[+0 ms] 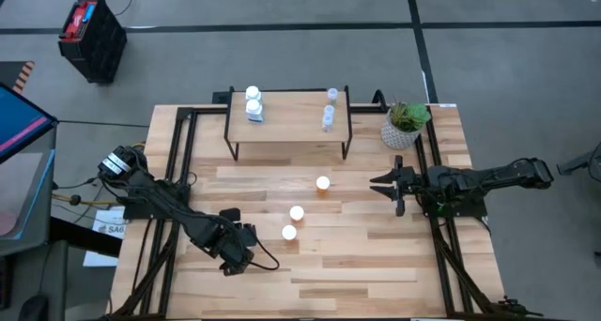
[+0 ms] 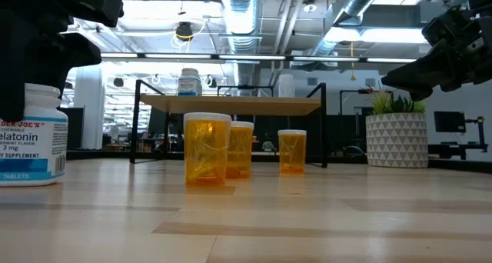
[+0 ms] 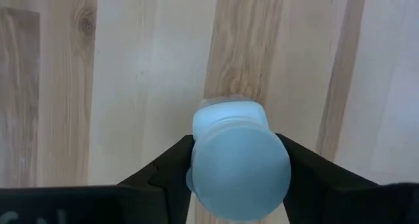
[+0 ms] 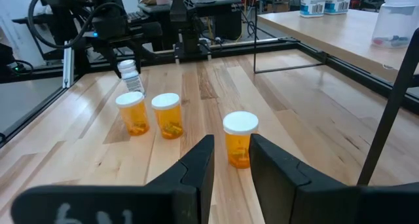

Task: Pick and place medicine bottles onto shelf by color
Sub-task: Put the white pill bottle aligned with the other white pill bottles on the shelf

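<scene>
Left wrist view, left claw (image 3: 239,168) gripping white bottle (image 3: 237,155)

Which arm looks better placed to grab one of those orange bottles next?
Probably the right: its open gripper points at the nearest orange bottle, while the left gripper is shut on a white bottle.

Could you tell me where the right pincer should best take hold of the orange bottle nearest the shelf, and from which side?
I would grip that orange bottle around its round body just under the white cap, coming in level from the plant side, where the right pincer already faces it with its jaws open. It stands upright and apart from the other two, so both fingers have room.
</scene>
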Motion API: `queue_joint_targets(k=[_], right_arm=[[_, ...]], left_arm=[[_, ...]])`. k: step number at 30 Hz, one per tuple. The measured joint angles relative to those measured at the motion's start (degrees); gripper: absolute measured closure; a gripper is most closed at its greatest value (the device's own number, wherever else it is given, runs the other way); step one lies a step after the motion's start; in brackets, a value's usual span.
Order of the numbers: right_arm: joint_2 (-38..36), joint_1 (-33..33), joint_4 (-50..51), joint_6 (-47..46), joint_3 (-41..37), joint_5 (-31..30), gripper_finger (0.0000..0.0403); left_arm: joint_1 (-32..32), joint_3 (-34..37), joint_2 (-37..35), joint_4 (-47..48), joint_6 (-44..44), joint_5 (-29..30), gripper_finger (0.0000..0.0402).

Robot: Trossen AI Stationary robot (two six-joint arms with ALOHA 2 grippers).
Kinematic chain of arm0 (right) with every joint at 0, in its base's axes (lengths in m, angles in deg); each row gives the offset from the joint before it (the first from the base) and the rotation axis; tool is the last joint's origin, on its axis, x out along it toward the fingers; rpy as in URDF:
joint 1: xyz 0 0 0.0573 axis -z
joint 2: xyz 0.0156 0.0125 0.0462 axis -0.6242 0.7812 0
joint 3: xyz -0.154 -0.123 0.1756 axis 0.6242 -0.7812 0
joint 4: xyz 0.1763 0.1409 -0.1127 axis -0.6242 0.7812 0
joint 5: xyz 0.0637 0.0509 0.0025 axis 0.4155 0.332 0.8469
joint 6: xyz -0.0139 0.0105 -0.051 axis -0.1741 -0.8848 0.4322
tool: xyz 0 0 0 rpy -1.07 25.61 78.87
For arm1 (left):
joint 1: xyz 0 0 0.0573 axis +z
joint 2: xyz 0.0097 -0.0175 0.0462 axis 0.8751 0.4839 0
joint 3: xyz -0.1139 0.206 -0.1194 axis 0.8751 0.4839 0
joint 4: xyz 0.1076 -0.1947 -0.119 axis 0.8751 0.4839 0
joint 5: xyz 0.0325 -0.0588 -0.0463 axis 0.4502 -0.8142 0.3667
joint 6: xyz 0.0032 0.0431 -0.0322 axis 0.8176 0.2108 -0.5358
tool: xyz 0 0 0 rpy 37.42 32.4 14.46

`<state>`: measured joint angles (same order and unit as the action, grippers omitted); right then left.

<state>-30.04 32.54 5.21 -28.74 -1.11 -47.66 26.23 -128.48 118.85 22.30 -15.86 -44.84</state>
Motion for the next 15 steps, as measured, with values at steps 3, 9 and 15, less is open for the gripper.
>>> queue_joint_targets(k=[3, 9, 15], right_arm=[[0.0, 0.0, 0.0, 0.0, 0.0, 0.0, 0.0283], [0.0, 0.0, 0.0, 0.0, 0.0, 0.0, 0.0283], [0.0, 0.0, 0.0, 0.0, 0.0, 0.0, 0.0283]], left_arm=[[0.0, -0.6, -0.2, 0.8, 2.2, -0.3, 0.0254], [0.8, -7.4, -1.5, 10.0, 10.2, 1.2, 0.0245], [4.2, -17.6, -4.3, 22.2, 19.8, 8.5, 0.0241]])
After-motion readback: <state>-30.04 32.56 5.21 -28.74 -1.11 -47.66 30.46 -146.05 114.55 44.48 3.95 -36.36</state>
